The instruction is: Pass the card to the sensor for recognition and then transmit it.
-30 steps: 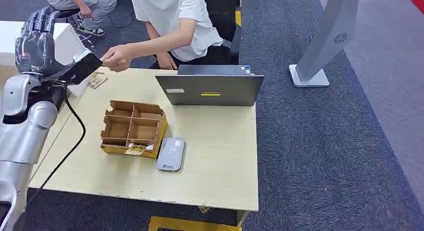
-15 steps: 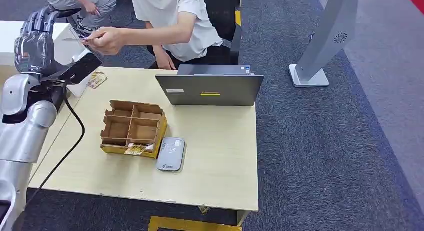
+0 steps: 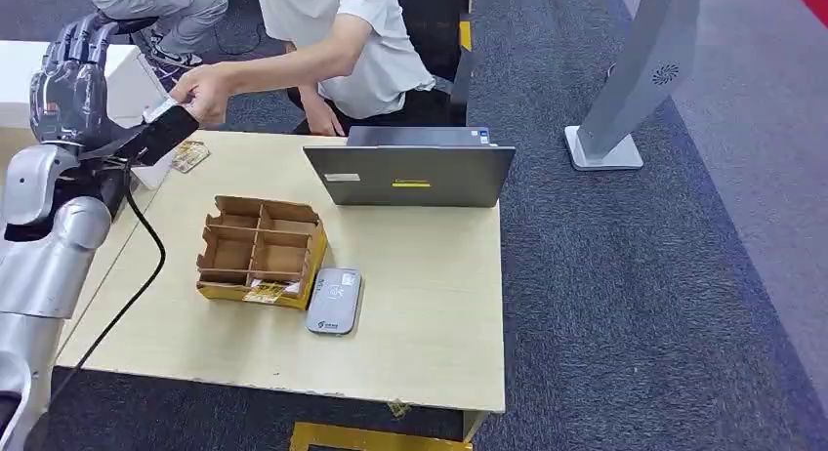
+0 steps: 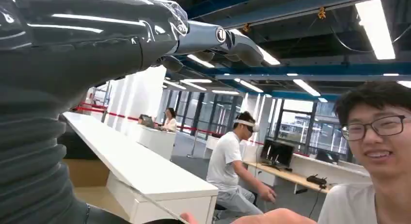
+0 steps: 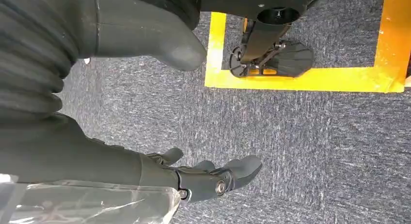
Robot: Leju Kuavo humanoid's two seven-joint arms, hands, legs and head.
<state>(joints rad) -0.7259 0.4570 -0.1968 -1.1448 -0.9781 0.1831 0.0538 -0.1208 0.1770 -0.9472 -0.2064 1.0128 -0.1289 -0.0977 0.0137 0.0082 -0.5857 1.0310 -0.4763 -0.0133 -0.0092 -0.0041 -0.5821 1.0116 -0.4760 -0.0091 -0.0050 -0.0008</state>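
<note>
My left hand (image 3: pixel 66 80) is raised at the table's far left corner, fingers up and apart, holding nothing; its fingers (image 4: pixel 213 40) stretch out in the left wrist view. A person's hand (image 3: pixel 203 83) holds a small white card (image 3: pixel 159 110) just beside my left wrist. The grey card sensor (image 3: pixel 334 301) lies flat on the table, next to a cardboard divider box (image 3: pixel 262 251). My right hand (image 5: pixel 203 178) hangs over the carpet with its fingers apart and nothing in it.
An open laptop (image 3: pixel 410 173) stands at the table's far edge, in front of the seated person (image 3: pixel 342 41). Another card (image 3: pixel 188 156) lies at the far left of the table (image 3: pixel 430 314). A grey kiosk stand (image 3: pixel 635 80) is on the right.
The person's hand rose a little with a card, shifted slightly left, and now holds it lower, right beside my left wrist. My left hand has hardly moved.
</note>
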